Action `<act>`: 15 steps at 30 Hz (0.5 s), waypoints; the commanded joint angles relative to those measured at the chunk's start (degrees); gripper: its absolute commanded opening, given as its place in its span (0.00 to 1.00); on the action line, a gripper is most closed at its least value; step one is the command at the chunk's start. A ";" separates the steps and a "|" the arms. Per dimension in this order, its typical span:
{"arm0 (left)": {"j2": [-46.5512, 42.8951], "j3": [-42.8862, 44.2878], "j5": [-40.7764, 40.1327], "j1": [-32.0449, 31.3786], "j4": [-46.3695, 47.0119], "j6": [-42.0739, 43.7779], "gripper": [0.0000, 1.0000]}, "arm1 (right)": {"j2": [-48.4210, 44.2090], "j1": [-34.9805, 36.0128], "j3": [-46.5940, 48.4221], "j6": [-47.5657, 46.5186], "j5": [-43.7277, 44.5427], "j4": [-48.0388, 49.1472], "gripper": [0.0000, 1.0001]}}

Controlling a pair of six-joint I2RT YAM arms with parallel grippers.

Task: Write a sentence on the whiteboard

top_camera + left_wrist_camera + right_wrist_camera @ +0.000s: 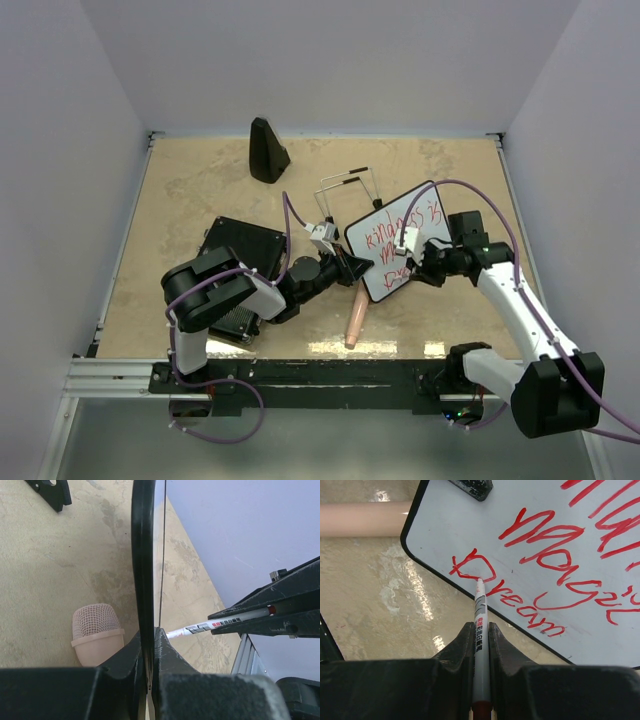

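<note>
The whiteboard is held tilted above the table, its face covered in red handwriting. My left gripper is shut on its left edge; the left wrist view shows the black frame edge-on between the jaws of that gripper. My right gripper is shut on a grey-and-white red marker. The marker's tip touches the whiteboard at a red "D" near its lower corner, the first letter of the word "Dream". From the top, the right gripper sits at the board's right side. The marker also shows past the frame.
A pink mesh-headed microphone-like object lies on the table under the board, near the front edge, and also shows as. A black ribbed case sits by the left arm. A black cone-shaped object and a wire stand stand farther back.
</note>
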 commanded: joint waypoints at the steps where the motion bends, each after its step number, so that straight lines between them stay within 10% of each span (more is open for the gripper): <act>1: -1.06 -0.06 1.50 -0.38 5.10 0.45 0.00 | -0.83 0.14 -0.02 1.51 1.88 5.73 0.00; 15: -0.71 0.12 0.97 -0.38 3.78 0.71 0.00 | -8.56 -1.78 10.01 -2.63 5.57 -7.29 0.00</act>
